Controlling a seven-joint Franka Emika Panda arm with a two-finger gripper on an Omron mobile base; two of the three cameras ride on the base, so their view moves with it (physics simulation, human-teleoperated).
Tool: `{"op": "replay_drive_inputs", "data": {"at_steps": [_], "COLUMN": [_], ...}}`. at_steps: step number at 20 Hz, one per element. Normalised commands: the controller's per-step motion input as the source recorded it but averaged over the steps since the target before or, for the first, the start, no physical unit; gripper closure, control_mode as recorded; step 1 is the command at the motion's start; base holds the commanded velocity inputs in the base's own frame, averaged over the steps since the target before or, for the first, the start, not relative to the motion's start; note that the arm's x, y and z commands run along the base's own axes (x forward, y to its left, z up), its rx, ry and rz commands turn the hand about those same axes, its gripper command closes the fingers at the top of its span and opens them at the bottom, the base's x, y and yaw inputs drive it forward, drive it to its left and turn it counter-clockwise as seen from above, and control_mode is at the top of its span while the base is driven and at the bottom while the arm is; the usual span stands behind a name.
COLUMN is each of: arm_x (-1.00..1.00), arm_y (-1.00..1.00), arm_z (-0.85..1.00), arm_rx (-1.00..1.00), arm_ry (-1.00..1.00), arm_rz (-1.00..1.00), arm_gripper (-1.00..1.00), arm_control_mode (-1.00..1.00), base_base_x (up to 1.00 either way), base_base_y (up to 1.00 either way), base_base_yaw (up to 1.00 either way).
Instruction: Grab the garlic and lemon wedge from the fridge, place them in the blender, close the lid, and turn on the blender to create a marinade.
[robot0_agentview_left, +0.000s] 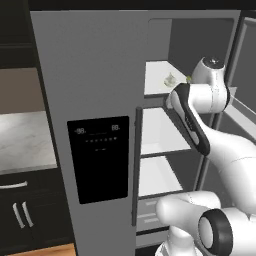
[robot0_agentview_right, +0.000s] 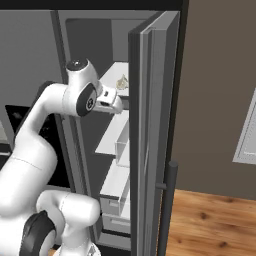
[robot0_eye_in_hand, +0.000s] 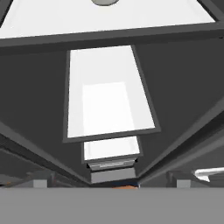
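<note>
text: fridge (robot0_agentview_left: 95, 75) panel (robot0_agentview_left: 98, 159) digits unreadable | garlic (robot0_agentview_left: 170, 79) on top shelf (robot0_agentview_left: 155, 75) beside arm (robot0_agentview_left: 192, 120) | gripper jaws hidden, cannot tell

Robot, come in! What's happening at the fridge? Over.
End effector open, empty, at the top shelf. Fridge right door open; pale garlic on that shelf, untouched. Nothing in the way.

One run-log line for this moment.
fridge: right door open | gripper: open, empty, at upper shelf | garlic: on shelf, not grasped

Open fridge (robot0_agentview_left: 95, 75), arm (robot0_agentview_left: 200, 125) in front
</note>
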Motion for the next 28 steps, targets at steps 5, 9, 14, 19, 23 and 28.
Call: {"op": "replay_drive_inputs", "data": {"at_steps": [5, 9, 14, 19, 23, 28], "arm_x": [0.97, 0.81, 0.13, 0.00, 0.29, 0.50], "arm_y": [-0.21, -0.17, -0.03, 0.01, 0.00, 0.00], "arm_z": [0.12, 0.23, 0.44, 0.09, -0.02, -0.07], "arm_rx": [0.07, 0.11, 0.11, 0.01, 0.00, 0.00], "arm_ry": [0.00, -0.04, -0.16, -0.02, 0.00, 0.00], "arm_rz": [-0.19, -0.03, 0.03, 0.02, 0.00, 0.00], "arm_gripper": [-1.00, -1.00, -1.00, -1.00, -1.00, -1.00], "arm_control_mode": [-1.00, -1.00, -1.00, -1.00, -1.00, -1.00], "base_base_x": [0.00, 0.00, 0.00, 0.00, 0.00, 0.00], "base_base_y": [0.00, 0.00, 0.00, 0.00, 0.00, 0.00], "base_base_yaw": [0.00, 0.00, 0.00, 0.00, 0.00, 0.00]}}
